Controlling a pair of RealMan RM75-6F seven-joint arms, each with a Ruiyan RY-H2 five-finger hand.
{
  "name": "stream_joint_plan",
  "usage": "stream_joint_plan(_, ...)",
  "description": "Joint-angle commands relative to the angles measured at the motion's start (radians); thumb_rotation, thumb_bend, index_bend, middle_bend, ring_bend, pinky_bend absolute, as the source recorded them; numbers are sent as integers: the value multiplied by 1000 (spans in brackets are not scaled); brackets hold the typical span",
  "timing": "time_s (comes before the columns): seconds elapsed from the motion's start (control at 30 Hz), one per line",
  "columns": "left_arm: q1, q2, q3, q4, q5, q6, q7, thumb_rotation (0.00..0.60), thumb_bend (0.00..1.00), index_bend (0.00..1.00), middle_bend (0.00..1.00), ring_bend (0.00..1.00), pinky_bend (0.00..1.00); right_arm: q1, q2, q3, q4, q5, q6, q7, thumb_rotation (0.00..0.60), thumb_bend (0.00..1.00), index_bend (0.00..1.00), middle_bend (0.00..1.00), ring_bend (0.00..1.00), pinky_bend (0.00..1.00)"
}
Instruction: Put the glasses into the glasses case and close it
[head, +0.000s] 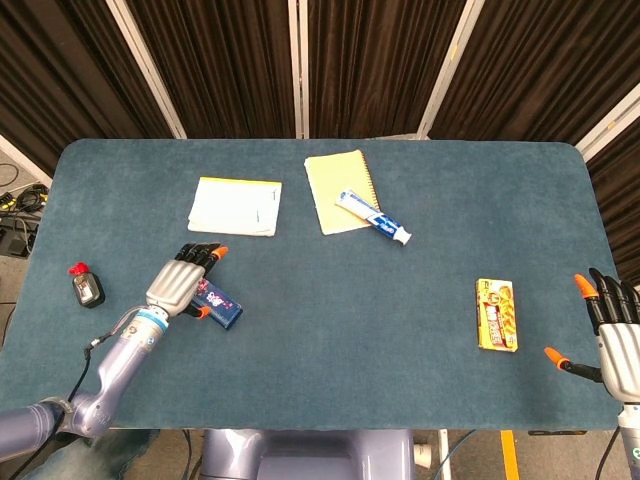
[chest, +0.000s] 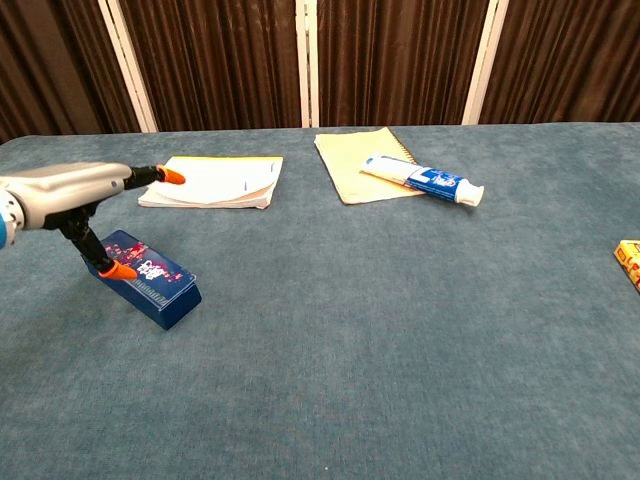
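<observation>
The blue glasses case (chest: 150, 279) lies closed on the tabletop (head: 330, 300). The left hand (head: 186, 284) hovers over it, fingers (chest: 170, 177) spread, thumb touching the lid. Press down gently until it stays closed.

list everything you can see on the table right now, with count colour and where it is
glasses case: 1, dark blue with a patterned lid, lid down, near left of the table under the left hand
white paper pad: 1, white with a yellow top edge, far left of centre
yellow notebook: 1, pale yellow, spiral-bound, far centre
toothpaste tube: 1, blue and white, lying across the notebook's right corner
snack box: 1, yellow with red print, near right side
small bottle: 1, black with a red cap, left edge
table: 1, blue-grey cloth top
left hand: 1, silver with orange fingertips, a fingertip touching the case lid
right hand: 1, silver, fingers spread, holding nothing, off the near right edge
</observation>
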Motion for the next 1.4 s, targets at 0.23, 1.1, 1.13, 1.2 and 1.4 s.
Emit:
stream_joint_plan(0.23, -41, 31, 41, 21, -36, -118, 34, 600, 174, 0, 0, 0, 0, 0, -2, -2, -1, -1, -2, -4, 600, 0, 0, 0, 0, 0)
stream_joint_plan(1.1, -53, -54, 61, 140, 18, -109, -8, 600, 318, 446, 227, 125, 172, 1, -1, -1, 0, 2, -3, 0, 600, 0, 0, 0, 0, 0)
stream_joint_plan(1.13, -53, -53, 61, 138, 16, -107, -6, 600, 323, 447, 227, 125, 172, 1, -1, -1, 0, 1, -3, 0, 600, 0, 0, 0, 0, 0)
stream_joint_plan(1.2, -51, -50, 61, 134, 13, -104, -3, 600, 284, 425, 205, 115, 157, 1, 0, -1, -1, 1, -3, 1, 600, 0, 0, 0, 0, 0)
stream_joint_plan(1.4, -33, -7, 61, 79, 25, -71, -17, 600, 1, 62, 0, 0, 0, 1, 1, -4, -3, -5, -4, 4, 600, 0, 0, 0, 0, 0)
